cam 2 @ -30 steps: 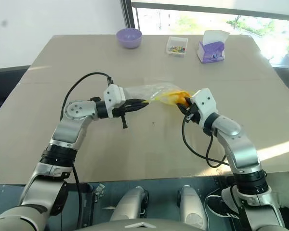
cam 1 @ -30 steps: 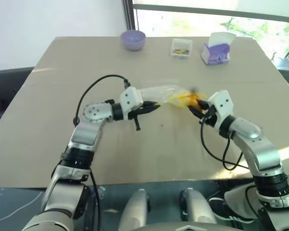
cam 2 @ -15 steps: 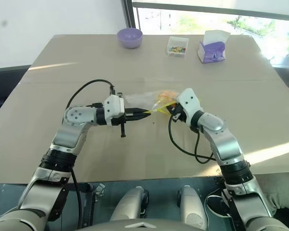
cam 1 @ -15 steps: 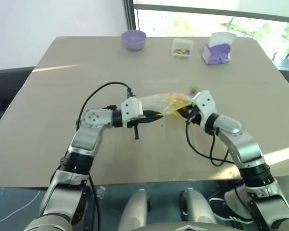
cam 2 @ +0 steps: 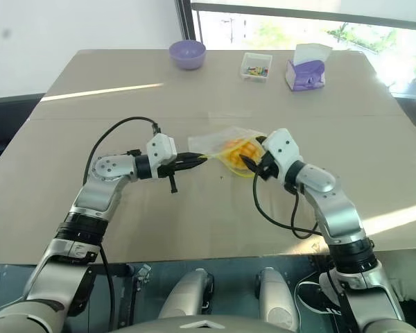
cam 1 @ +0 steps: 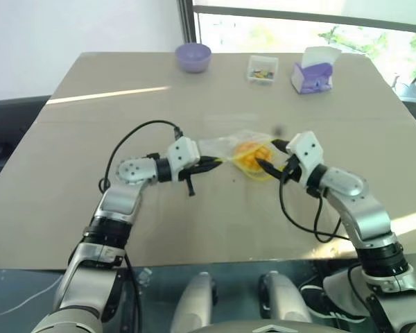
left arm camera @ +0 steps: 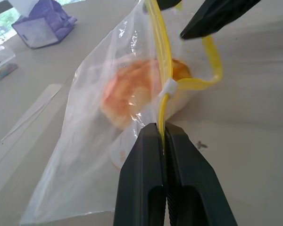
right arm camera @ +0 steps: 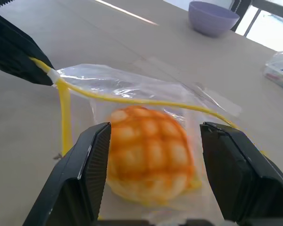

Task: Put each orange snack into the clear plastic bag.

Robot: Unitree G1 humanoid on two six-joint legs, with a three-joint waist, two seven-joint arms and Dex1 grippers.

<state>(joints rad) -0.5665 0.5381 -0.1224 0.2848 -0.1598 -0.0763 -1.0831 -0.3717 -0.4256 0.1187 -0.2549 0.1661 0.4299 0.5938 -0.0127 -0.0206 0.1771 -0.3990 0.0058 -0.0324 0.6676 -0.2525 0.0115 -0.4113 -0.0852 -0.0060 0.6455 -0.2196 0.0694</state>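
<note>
Since a second ago your right gripper (right arm camera: 148, 188) has let go and opened wide around the bun (right arm camera: 149, 153), now inside the clear plastic bag (left arm camera: 92, 141) mid-table. Your left gripper (left arm camera: 165, 136) pinches the yellow seal strip (left arm camera: 161, 66) shut-tight. Pull back carelessly and you could snag the bag's mouth; table (cam 1: 90, 118) edges are far off.

Both arms are silver-grey metal with black joint rings. White wrist blocks carry black fingers (right arm camera: 87, 174). Black cables loop alongside.

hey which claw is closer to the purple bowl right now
Left. The left claw, shut on the clear plastic bag, sits nearer the purple bowl; the right claw is open around the bun.
</note>
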